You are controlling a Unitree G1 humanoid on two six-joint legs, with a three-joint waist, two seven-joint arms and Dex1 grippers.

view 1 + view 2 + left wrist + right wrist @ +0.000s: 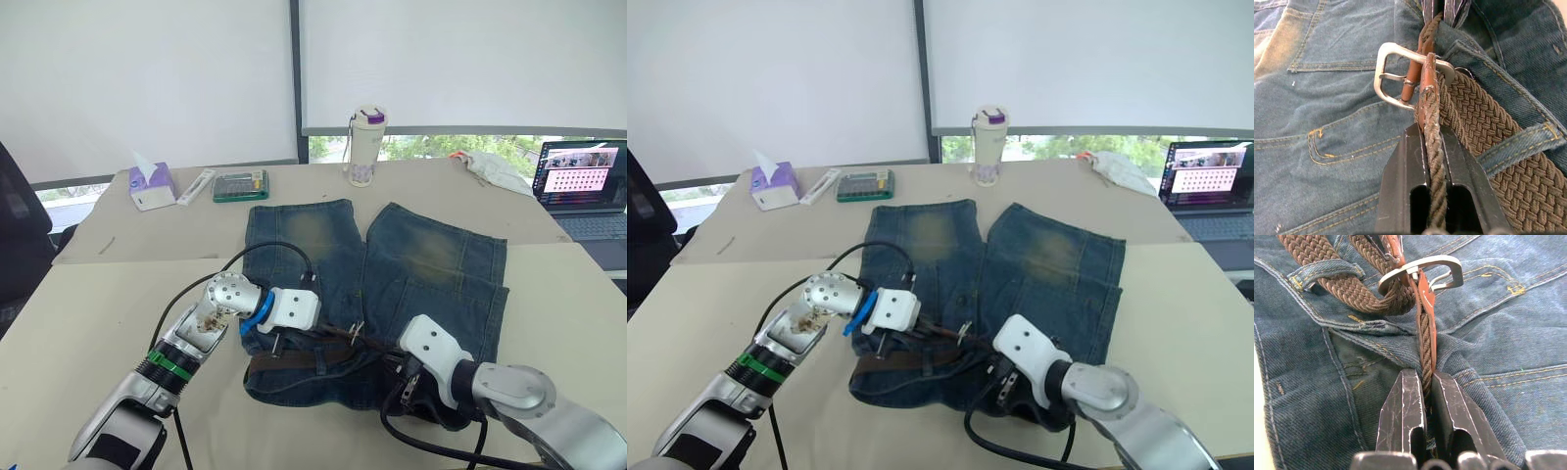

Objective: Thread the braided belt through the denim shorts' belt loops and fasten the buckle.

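My right gripper [1418, 399] sits nearest me at about 5 o'clock on the table, its two black fingers [1400, 411] closed on the braided belt [1425, 347], pinching the strap edge-on just short of the buckle [1422, 269]. My left gripper [1429, 161], at about 7 o'clock, is likewise clamped on the belt, the strap running between its fingers [1408, 166] up to the silver frame. From the head camera I see both grippers meeting over the waistband of the denim shorts [431, 259], the left [333, 333] coming in from 9 o'clock, the right [397, 364] from 3 o'clock, the buckle between them. One belt loop [1327, 271] lies over the woven strap beside the buckle; the same loop crosses it in the left wrist view. The shorts lie flat, legs pointing to 12 o'clock. Beyond them stands a white bottle [366, 147]; at 11 o'clock a calculator [240, 185] and tissue box [152, 186]; at 2 o'clock a laptop [583, 186].
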